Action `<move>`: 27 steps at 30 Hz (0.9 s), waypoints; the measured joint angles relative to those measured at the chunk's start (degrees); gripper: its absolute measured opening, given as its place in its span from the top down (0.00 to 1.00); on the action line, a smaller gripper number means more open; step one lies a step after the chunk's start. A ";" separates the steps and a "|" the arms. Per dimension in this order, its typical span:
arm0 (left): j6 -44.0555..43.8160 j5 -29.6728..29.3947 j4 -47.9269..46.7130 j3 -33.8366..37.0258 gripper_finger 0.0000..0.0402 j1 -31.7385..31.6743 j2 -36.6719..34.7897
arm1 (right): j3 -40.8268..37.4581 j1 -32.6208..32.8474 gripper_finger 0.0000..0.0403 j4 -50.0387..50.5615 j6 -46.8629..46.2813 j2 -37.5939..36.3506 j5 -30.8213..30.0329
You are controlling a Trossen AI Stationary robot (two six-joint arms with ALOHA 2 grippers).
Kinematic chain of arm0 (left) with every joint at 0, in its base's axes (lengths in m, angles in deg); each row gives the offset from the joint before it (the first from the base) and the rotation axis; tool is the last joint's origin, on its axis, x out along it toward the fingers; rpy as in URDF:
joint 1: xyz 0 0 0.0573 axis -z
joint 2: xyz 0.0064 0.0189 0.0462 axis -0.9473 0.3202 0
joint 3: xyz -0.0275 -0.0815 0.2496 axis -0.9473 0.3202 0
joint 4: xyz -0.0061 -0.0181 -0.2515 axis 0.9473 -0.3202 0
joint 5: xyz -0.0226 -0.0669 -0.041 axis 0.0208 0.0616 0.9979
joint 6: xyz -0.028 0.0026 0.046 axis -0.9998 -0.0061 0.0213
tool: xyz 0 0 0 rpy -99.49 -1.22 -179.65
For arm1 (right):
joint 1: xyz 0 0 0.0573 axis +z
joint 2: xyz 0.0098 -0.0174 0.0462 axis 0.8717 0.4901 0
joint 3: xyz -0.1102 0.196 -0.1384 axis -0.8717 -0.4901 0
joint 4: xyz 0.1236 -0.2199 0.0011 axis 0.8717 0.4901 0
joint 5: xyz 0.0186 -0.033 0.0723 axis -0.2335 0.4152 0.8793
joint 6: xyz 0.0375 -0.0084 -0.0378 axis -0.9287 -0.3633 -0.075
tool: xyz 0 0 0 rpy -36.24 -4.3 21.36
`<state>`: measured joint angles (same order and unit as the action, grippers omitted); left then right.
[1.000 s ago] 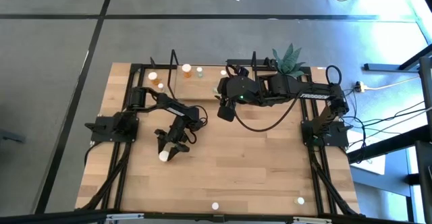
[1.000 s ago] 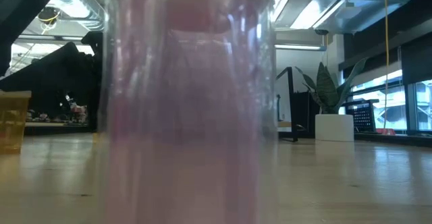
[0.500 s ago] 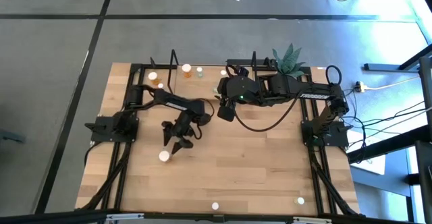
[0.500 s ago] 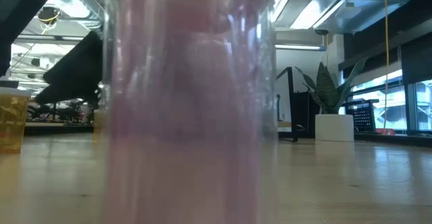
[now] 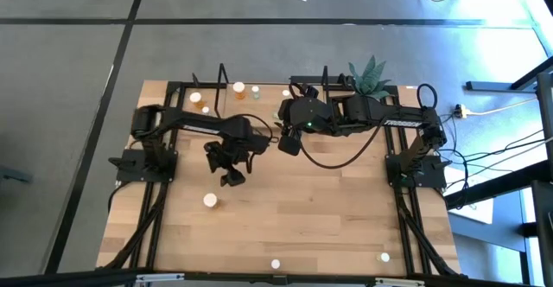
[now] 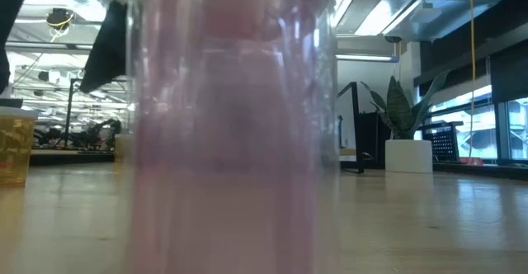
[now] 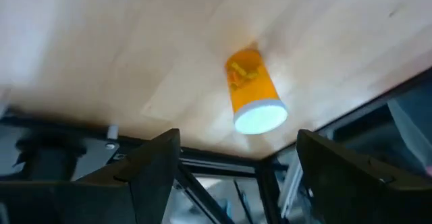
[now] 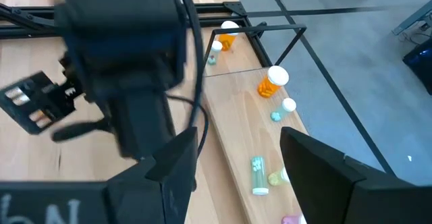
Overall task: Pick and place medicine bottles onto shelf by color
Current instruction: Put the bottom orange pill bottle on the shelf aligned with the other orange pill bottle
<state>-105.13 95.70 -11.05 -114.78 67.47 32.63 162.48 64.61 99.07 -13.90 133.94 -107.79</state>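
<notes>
Left gripper (image 5: 232,176) hangs over the table (image 5: 328,218) left of centre, fingers (image 7: 152,173) apart and empty. An orange bottle (image 7: 252,92) with a white cap stands on the board just beyond them; from above its cap (image 5: 210,200) shows alone, nearer the front edge. At the rear, the shelf (image 5: 259,97) carries several bottles, among them an orange one (image 8: 272,82) and a green one (image 8: 258,173). Right gripper (image 5: 288,140) hovers near the shelf's middle, fingers (image 8: 324,173) spread, holding nothing. A pinkish bottle (image 6: 227,125) fills the low view.
</notes>
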 joint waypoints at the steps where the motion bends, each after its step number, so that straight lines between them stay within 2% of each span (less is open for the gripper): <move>1: -1.49 -1.15 0.16 0.00 0.28 0.43 -1.34 | 0.00 0.00 0.47 -0.02 0.03 0.00 0.00; 6: -6.90 -6.99 -0.26 0.02 0.28 2.41 -7.95 | 0.00 0.01 0.47 -0.08 0.01 0.00 -0.01; 10: -11.52 -8.08 -0.04 0.02 0.28 4.38 -13.13 | 0.00 0.01 0.47 -0.17 0.03 0.00 -0.01; 14: -15.39 -13.28 -0.02 0.02 0.28 7.01 -17.72 | 0.00 0.01 0.47 -0.24 0.11 0.00 0.00; 22: -20.28 -20.43 0.99 0.02 0.28 13.35 -25.01 | 0.00 0.01 0.47 -0.24 0.24 0.00 -0.01; 27: -24.06 -22.66 1.05 0.02 0.28 17.10 -26.85 | 0.00 -0.03 0.47 -0.39 7.58 0.00 -0.42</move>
<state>-129.19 73.04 -10.00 -114.76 84.57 5.78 162.48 64.57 98.68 -6.32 133.94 -108.21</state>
